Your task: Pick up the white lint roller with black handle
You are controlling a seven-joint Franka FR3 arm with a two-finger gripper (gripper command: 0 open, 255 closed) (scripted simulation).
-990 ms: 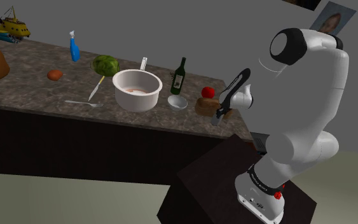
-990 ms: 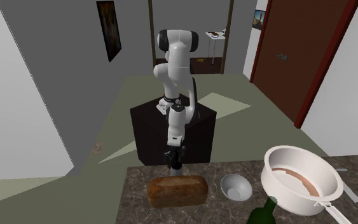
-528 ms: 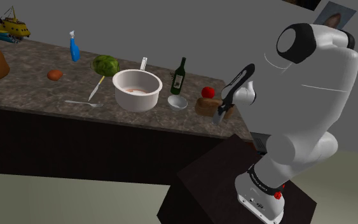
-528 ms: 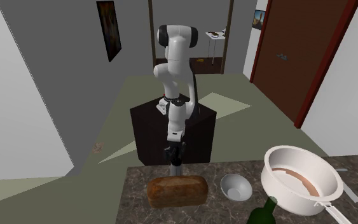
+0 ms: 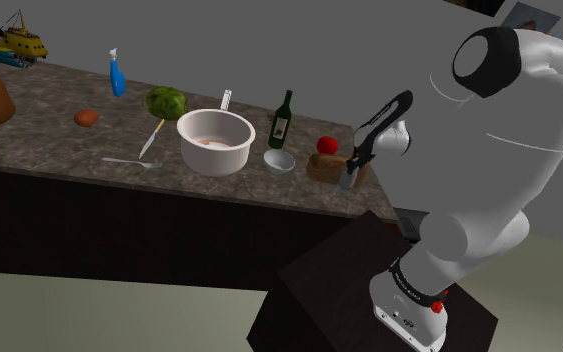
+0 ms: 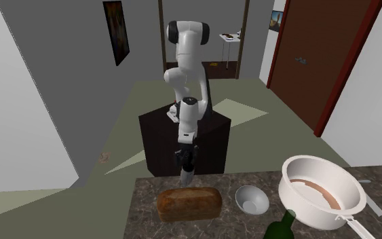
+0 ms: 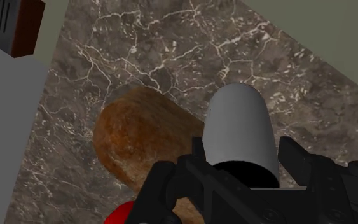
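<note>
My gripper (image 7: 243, 154) is shut on the lint roller (image 7: 241, 130), a pale grey-white cylinder whose black handle end sits between the fingers. The roller hangs just above the dark marble counter (image 7: 171, 44), beside a brown bread loaf (image 7: 139, 140). In the shoulder view the gripper (image 5: 350, 172) holds the roller (image 5: 347, 184) at the counter's right end, close to the loaf (image 5: 321, 166). From the second exterior view the roller (image 6: 185, 178) hangs from the gripper (image 6: 184, 163) just behind the loaf (image 6: 189, 204).
A red fruit (image 5: 327, 146) sits by the loaf. A small bowl (image 5: 279, 160), a dark bottle (image 5: 283, 120) and a white pot (image 5: 212, 140) stand further toward the shoulder view's left. The dark stand (image 5: 369, 270) lies below the counter's corner.
The arm's upper joints have swung up and toward the shoulder view's right, and the gripper has risen slightly with the lint roller still clasped in it.
</note>
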